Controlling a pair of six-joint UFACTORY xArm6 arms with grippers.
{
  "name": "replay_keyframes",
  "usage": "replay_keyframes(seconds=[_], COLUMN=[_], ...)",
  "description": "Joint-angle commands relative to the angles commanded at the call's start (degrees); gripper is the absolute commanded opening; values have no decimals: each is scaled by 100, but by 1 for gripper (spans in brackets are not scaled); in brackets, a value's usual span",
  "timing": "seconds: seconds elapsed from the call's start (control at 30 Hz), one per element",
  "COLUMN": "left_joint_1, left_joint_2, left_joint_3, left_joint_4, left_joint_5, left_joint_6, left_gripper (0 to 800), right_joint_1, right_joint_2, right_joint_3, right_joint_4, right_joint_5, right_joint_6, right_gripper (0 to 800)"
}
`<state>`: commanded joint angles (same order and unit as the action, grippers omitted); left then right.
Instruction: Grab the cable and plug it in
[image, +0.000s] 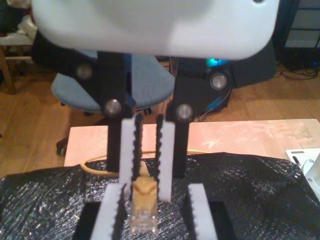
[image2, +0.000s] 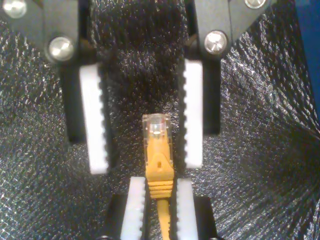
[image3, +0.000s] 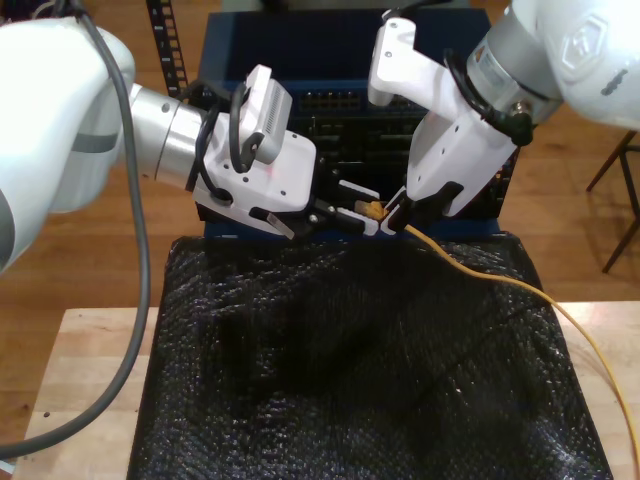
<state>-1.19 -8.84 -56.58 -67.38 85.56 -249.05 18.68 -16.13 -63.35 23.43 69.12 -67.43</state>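
The first gripper (image: 146, 165) clamps the cable (image2: 159, 165) behind its plug, above the black mat (image3: 350, 380). The second gripper (image2: 142, 120) straddles the plug, open; it should close squarely, keeping the plug straight.

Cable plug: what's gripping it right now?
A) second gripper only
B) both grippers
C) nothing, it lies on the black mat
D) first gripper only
D: my first gripper has its fingers closed on the cable just behind the clear plug, while my second gripper has its fingers spread wide on either side, not touching.
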Motion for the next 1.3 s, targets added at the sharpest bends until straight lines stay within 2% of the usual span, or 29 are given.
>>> replay_keyframes(seconds=[0.23, 1.3], left_joint_1=[0, 105], left_joint_2=[0, 0], left_joint_3=[9, 18], left_joint_4=[0, -9], left_joint_5=[0, 35], left_joint_6=[0, 18], left_gripper=[197, 171], right_joint_1=[-9, -9], right_joint_2=[-9, -9], right_joint_3=[9, 9], right_joint_4=[0, 0], right_joint_5=[0, 0], right_joint_6=[0, 0], right_gripper=[4, 4])
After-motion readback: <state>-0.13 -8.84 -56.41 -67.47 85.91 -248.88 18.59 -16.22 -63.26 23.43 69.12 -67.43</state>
